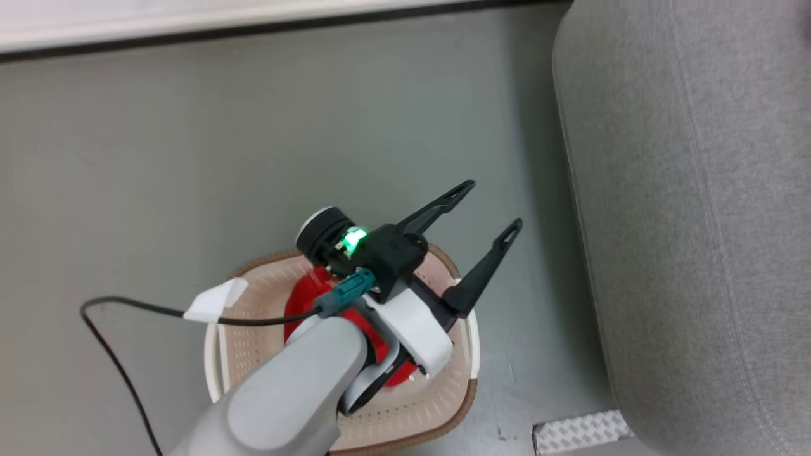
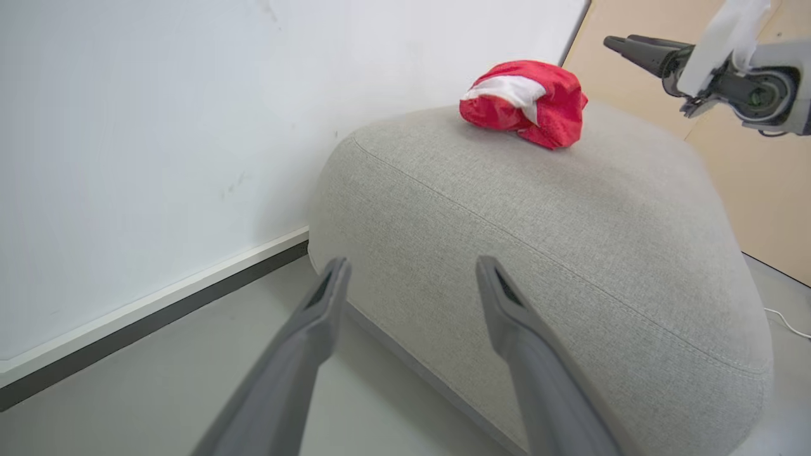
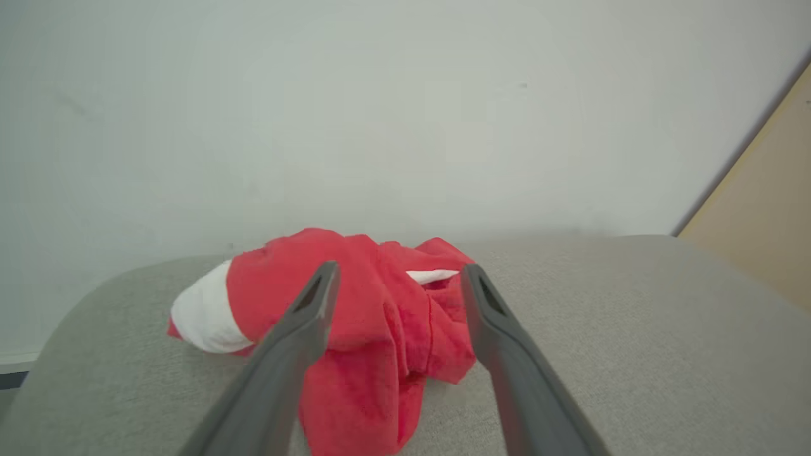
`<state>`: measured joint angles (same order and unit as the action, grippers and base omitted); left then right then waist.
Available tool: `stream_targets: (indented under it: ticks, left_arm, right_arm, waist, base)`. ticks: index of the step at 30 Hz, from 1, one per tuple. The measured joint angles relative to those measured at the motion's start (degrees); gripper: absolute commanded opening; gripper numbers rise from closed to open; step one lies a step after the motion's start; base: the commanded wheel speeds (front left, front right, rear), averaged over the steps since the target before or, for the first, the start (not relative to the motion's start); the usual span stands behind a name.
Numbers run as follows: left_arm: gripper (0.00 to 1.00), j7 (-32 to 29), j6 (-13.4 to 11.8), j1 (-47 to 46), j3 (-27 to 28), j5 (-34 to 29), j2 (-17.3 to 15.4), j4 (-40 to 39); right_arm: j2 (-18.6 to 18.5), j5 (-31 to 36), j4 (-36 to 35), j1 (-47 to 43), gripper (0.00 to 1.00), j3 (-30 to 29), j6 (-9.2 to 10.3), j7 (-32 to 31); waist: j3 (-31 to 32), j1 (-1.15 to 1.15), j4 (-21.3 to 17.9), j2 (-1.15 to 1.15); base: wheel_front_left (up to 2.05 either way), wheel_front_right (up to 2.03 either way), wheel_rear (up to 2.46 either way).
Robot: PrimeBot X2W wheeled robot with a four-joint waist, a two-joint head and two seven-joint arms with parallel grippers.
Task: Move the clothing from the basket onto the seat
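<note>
**A:** Head view. Where is the left end effector [image 1: 495, 202]?

**B:** Above the basket [image 1: 412, 415], which stands on the grey floor [image 1: 253, 158] beside the sofa [image 1: 697, 221]. Its two fingers are spread wide, hold nothing, and point toward the sofa.

**A:** And the basket's contents?

**B:** Red clothing [image 1: 303, 296] lies inside, largely hidden under the arm. A black cable [image 1: 127, 307] bearing a white tag runs from the wrist, over the basket's rim, to the floor.

**A:** Left wrist view?

**B:** The same spread fingers, with the sofa's rounded end and stitched seam beyond them. A red bundle [image 2: 526, 101] with a white band lies on top of the sofa, near the white wall [image 2: 158, 126]. The right end effector [image 2: 624, 45] hangs near the bundle, at upper right.

**A:** Right wrist view. What is the state of that end effector?

**B:** Its fingers are apart, with nothing gripped between them. They frame the bundle from the near side. Whether they touch the fabric cannot be told.
</note>
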<state>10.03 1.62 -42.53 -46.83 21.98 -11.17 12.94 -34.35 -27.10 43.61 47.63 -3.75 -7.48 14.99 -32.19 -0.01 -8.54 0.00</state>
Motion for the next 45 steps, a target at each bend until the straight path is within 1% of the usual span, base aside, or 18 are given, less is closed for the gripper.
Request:
stream_targets:
  ticks: [5, 11, 17, 22, 26, 30, 36, 39, 45]
  left_arm:
    - [1.00, 1.37, -0.86, 2.57, 1.08, 1.29, -0.75, 1.57]
    - [1.00, 2.79, -2.33, 7.05, 2.89, 3.44, -2.20, 2.76]
    - [1.00, 4.19, -4.04, 12.23, 4.79, 4.92, -3.48, 3.05]
    - [1.00, 4.74, -6.31, 17.05, 7.70, 5.99, -4.94, 3.45]
    - [1.00, 5.02, -7.97, 21.03, 10.67, 6.39, -5.90, 3.59]
    - [1.00, 5.06, -9.24, 25.17, 14.33, 5.79, -5.97, 2.60]
    - [1.00, 5.10, -9.13, 31.57, 19.16, 3.87, -5.19, 2.07]
    - [1.00, 5.10, -8.64, 33.94, 21.38, 2.83, -4.15, 2.03]
    - [1.00, 5.10, -6.65, 36.49, 24.94, 0.40, -2.34, 1.72]
  right_arm:
    - [0.78, 0.33, -10.14, -9.00, 1.00, -2.31, 0.00, 0.03]
    - [4.50, 3.36, -19.91, -17.97, 1.00, -4.53, 0.00, 0.07]
    - [8.68, 7.31, -26.59, -25.97, 1.00, -4.78, 0.00, 0.10]
    - [12.32, 9.45, -30.40, -32.12, 1.00, -4.15, 0.00, -1.65]
    - [15.82, 10.15, -31.96, -36.71, 1.00, -2.72, 0.00, -2.34]
    - [18.92, 11.50, -32.59, -40.60, 1.00, -0.92, 0.00, -2.29]
    - [22.72, 13.28, -31.32, -45.02, 1.00, 1.51, 0.00, -1.30]
    - [24.63, 13.82, -30.43, -47.31, 1.00, 2.16, 0.00, -0.77]
    - [27.74, 15.25, -28.91, -50.08, 1.00, 2.66, 0.00, -0.21]
  waist:
    - [4.13, 0.00, 0.82, 0.00]
    - [9.75, -0.01, 1.90, 0.00]
    - [15.59, -0.01, 3.56, 0.00]
    - [20.03, -0.01, 5.60, 0.00]
    - [23.27, -0.02, 7.54, 0.00]
    - [26.13, -0.01, 9.64, 0.00]
    - [30.02, -0.01, 12.33, 0.00]
    - [31.70, -0.01, 13.55, 0.00]
    - [33.79, -0.01, 15.22, 0.00]
  base:
    - [0.00, 0.00, 0.00]
    - [0.00, 0.00, 0.00]
    - [0.00, 0.00, 0.00]
    - [0.00, 0.00, 0.00]
    - [0.00, 0.00, 0.00]
    - [0.00, 0.00, 0.00]
    - [0.00, 0.00, 0.00]
    - [0.00, 0.00, 0.00]
    - [0.00, 0.00, 0.00]
